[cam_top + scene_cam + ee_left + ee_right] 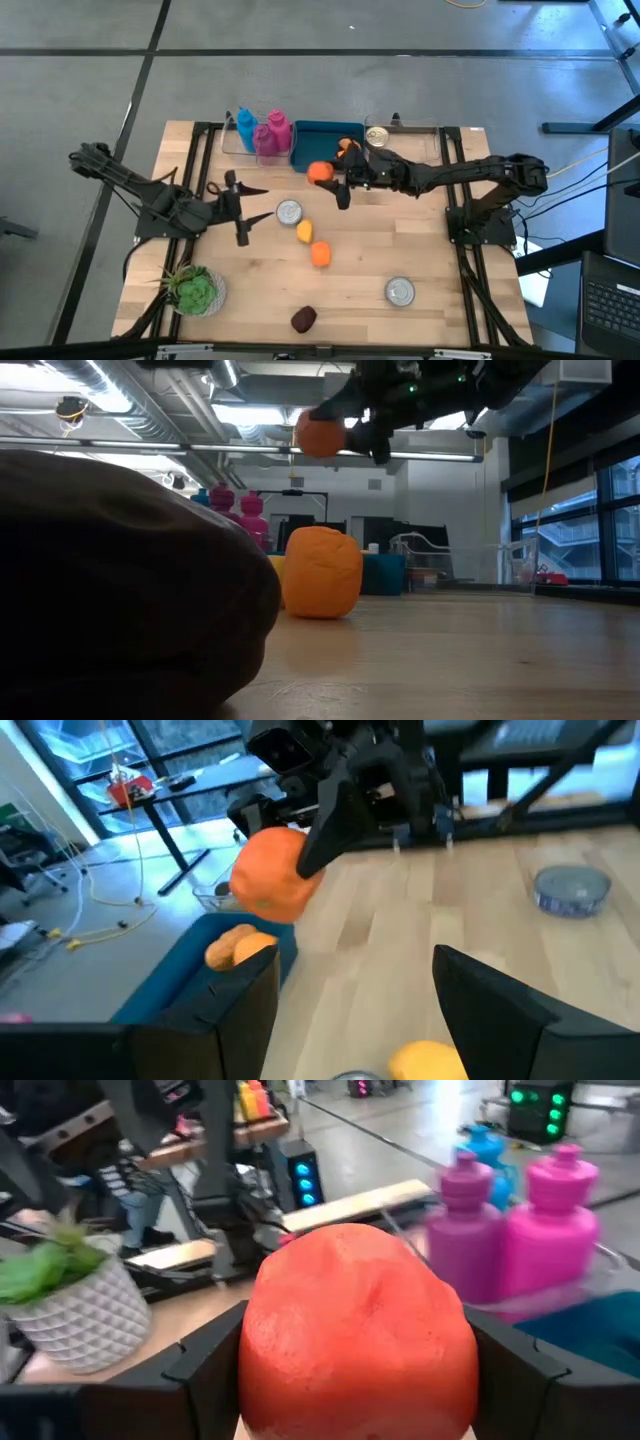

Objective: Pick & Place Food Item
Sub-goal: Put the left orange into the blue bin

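Observation:
A round orange fruit (320, 172) hangs above the table beside the near left corner of the blue bin (322, 131), with my right gripper (328, 176) shut on it. The low view shows the fruit (320, 432) well clear of the tabletop. A brownish food item (238, 945) lies in the bin (190, 995). My left gripper (250, 212) stands open at the table's left, with nothing between its fingers (225, 1010). A yellow item (304, 232), an orange item (320, 254) and a dark red item (303, 319) lie on the wood. My right gripper pinches the orange fruit (355, 1330) between its two fingers (200, 1365), one on each opposite side. The fingers come nearly level from the table's right. The fruit is lifted clear of the table and fills the gap between the fingers.
Two tin cans (289, 212) (400, 291) stand on the table, a third (378, 136) at the far edge. Pink bottles (272, 135) and a blue bottle (246, 130) stand left of the bin. A potted plant (195, 290) sits near left.

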